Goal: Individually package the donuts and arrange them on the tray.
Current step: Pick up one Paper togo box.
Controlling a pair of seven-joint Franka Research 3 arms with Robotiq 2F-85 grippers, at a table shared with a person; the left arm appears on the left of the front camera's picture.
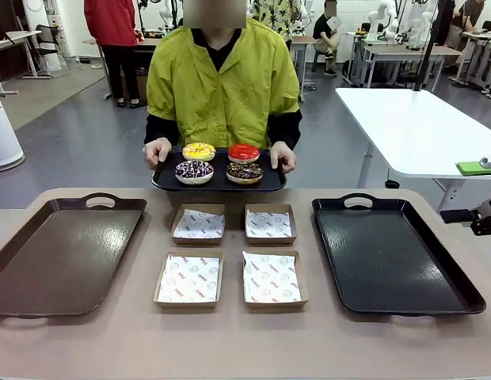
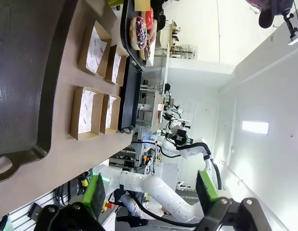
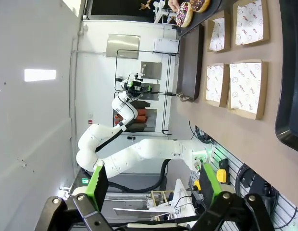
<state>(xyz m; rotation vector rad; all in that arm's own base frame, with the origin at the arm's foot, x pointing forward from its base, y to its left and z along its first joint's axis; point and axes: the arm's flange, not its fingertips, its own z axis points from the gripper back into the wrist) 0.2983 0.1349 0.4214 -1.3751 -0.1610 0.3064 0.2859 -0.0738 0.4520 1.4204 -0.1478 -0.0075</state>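
Beyond the four paper-lined boxes [image 1: 188, 279], the donuts [image 1: 195, 171] sit on a black tray [image 1: 220, 187] in a person's hands [image 1: 157, 150], well apart from the left jaws and right jaws, both spread empty off either side of the boxes. The paper's red print [image 1: 271, 277] is too small to read.

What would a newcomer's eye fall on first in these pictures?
The person in a bright yellow-green jacket at the far side holds a dark tray with four donuts, yellow, red and two chocolate with sprinkles. Four open cardboard boxes lined with printed paper sit in a square at mid-table, between a brown tray on the robot's left and a black tray on its right.
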